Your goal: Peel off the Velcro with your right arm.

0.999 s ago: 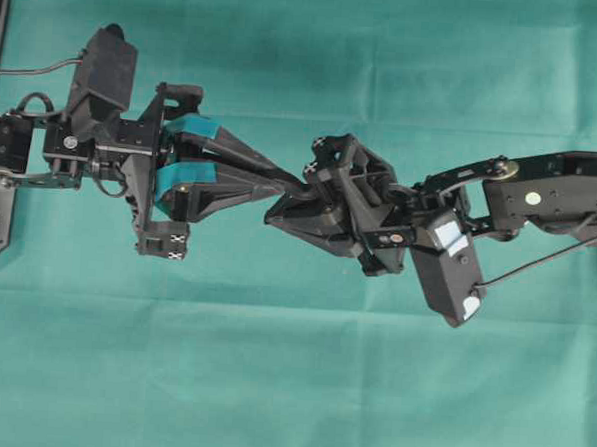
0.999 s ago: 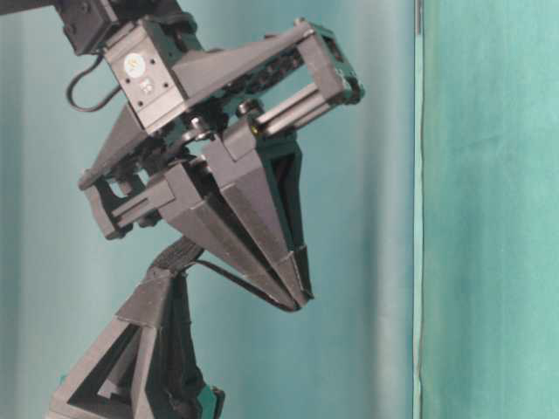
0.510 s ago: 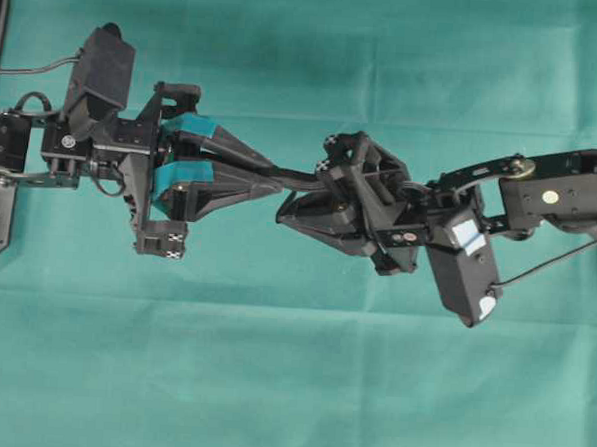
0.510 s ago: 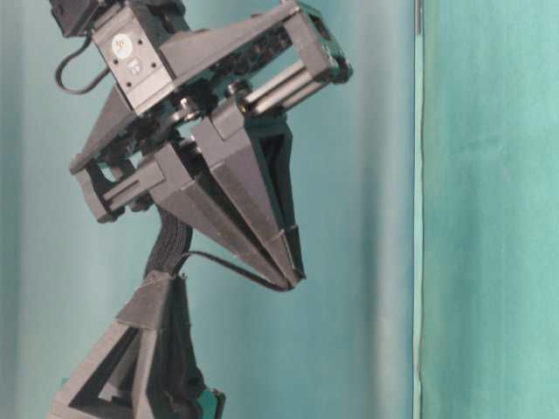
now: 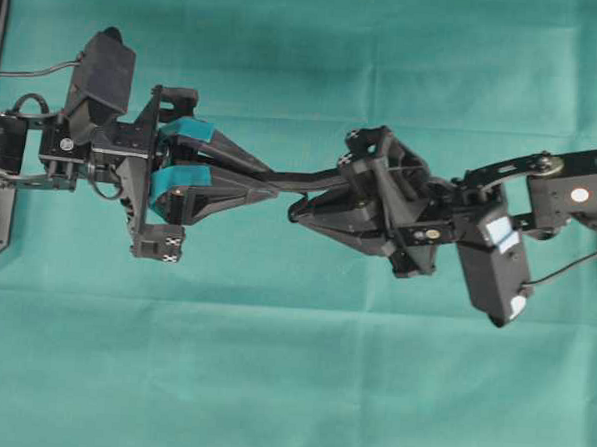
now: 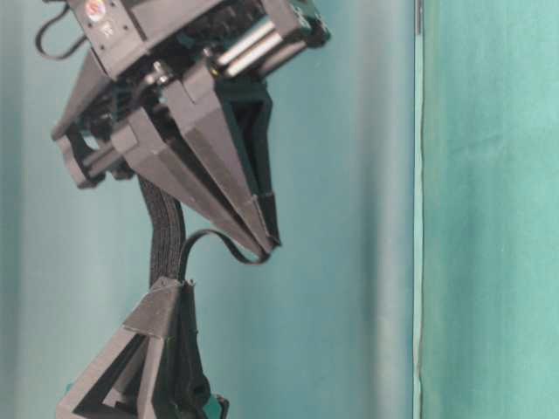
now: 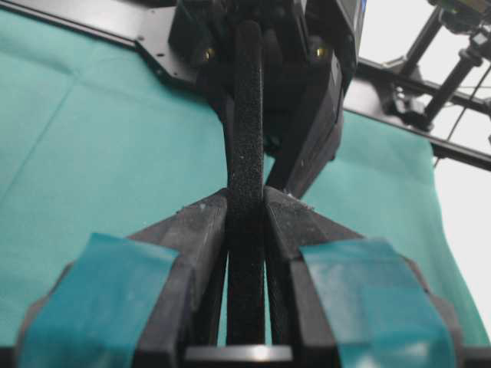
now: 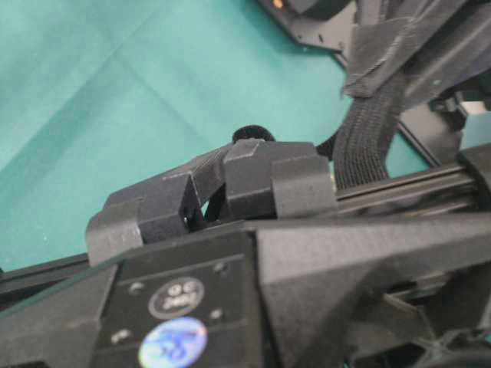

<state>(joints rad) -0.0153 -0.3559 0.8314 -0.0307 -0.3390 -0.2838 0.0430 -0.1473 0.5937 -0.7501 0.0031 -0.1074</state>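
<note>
No readable words or numbers anywhere. Just behind the right gripper (image 8: 253,172) fingers, on its black housing, sits a round embossed mark (image 8: 174,298) w/ characters too blurred to read, and below it a shiny blue sticker (image 8: 173,343), also illegible. Fiducial tag (image 5: 163,244) w/ X pattern beside left gripper (image 5: 276,182), no text.
</note>
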